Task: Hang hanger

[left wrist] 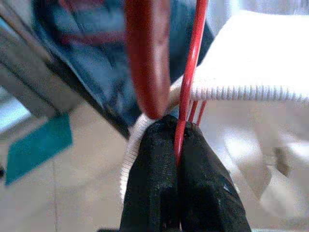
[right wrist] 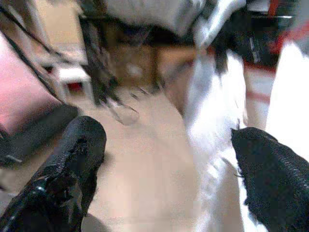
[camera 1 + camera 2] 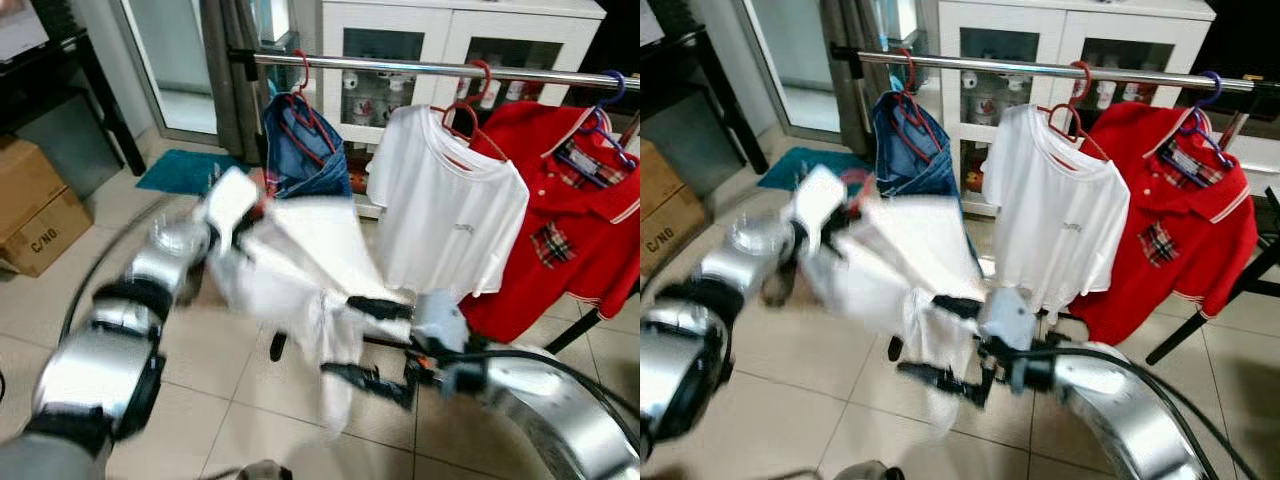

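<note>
Home interior, laundry corner. Tiled floor (image 3: 250, 400), steel clothes rail (image 3: 420, 68) with hung shirts, white glass-door cabinet (image 3: 450, 40) holding crockery. Cardboard box (image 3: 35, 205) and teal mat (image 3: 185, 170) by a glass door (image 3: 180, 60).

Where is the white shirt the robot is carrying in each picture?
Left eye view: the carried white shirt is blurred, mid-picture, below the clothes rail.
Right eye view: mid-left, below the same rail.
Left wrist view: its ribbed collar runs beside the red hanger wire that the left pincer clamps.
Right wrist view: blurred white cloth between the open right pincer's fingers.
Shared landmark: the hanging jeans.
</note>
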Robot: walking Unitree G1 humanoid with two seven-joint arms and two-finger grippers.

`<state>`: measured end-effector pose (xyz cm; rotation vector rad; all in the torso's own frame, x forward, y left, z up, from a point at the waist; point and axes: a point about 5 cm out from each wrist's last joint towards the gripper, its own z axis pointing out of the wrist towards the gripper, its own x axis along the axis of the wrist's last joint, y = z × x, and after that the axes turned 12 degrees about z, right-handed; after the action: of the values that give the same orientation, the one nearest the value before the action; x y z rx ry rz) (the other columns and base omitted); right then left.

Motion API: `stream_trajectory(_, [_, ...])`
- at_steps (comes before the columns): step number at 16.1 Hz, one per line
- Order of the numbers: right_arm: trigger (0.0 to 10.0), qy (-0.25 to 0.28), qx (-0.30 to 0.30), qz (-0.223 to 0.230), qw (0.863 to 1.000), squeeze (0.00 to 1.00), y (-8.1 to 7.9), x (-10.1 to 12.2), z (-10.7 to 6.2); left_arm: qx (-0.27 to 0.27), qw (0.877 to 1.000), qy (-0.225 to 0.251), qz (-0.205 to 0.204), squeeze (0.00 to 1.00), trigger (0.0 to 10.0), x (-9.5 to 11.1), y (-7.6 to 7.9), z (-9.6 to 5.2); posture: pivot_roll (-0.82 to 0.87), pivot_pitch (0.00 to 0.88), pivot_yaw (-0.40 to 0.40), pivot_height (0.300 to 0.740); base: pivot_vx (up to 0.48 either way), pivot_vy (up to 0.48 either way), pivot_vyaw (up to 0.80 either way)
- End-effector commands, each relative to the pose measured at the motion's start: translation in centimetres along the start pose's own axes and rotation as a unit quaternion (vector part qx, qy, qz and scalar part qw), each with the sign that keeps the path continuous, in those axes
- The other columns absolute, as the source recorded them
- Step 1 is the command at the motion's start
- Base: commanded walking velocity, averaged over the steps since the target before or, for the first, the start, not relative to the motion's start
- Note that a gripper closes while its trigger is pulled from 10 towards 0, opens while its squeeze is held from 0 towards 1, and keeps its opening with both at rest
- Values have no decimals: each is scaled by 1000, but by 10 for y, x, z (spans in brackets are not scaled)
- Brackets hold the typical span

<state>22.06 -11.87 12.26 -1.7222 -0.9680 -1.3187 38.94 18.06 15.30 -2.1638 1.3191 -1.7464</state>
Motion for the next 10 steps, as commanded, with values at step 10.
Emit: stream_trajectory(10, [10000,-63,-113,-167,977,0,16,-34,3,172,972,160,10,0,0,63,-74,-37,-78,0,61,740,0,0,0])
